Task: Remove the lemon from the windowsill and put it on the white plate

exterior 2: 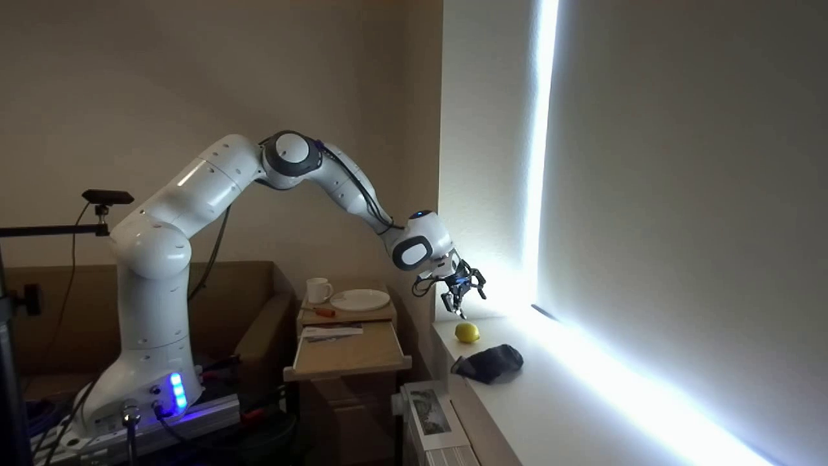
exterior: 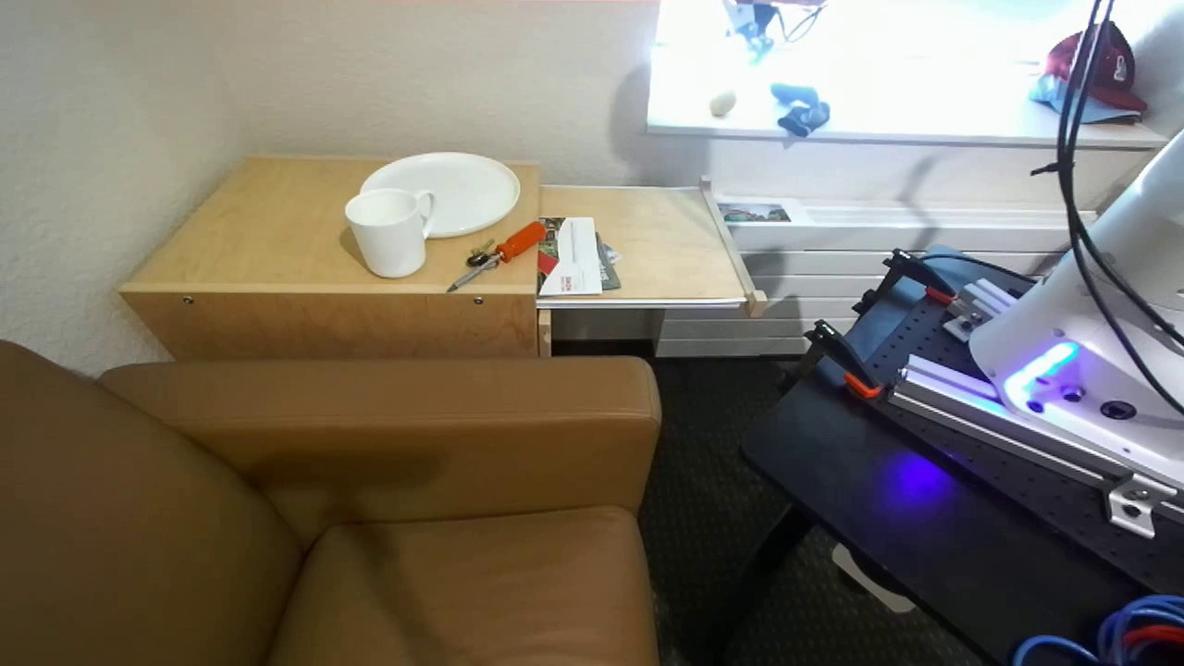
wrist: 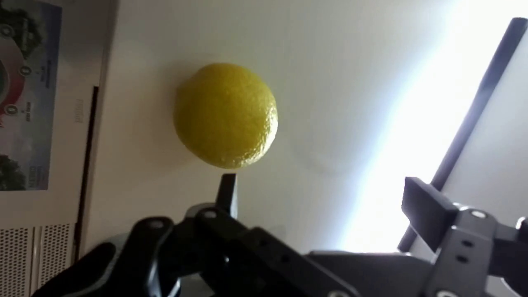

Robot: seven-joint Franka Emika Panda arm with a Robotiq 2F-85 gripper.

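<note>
While my gripper [wrist: 321, 190] hangs over the white windowsill [wrist: 330, 82], its fingers [wrist: 429, 210] spread wide with nothing between them, the yellow lemon [wrist: 226, 116] sits on that surface just beyond one fingertip, outside the gap. I expect it to be light and firm, with slight give in the peel, and not fragile; the gloss along its side suggests a slick skin, and so round a shape could roll when nudged. I would take hold across its widest middle, pads on opposite flanks, with a moderate squeeze. The wrist view gives that alignment but not height; an exterior view shows the lower fingertip [exterior 2: 462, 316] above the lemon, not touching it. Just beside the lemon, apart from it, lies a crumpled dark bundle [exterior 2: 490, 364], not clear in the wrist view. In an exterior view the bundle [exterior: 805, 115] looks blue, and glare bleaches the lemon [exterior: 722, 103] pale. Farthest off, absent from the wrist view, the white plate [exterior: 472, 194] rests on a wooden cabinet [exterior: 259, 231] in both exterior views, a white cup [exterior: 388, 236] beside it.
</note>
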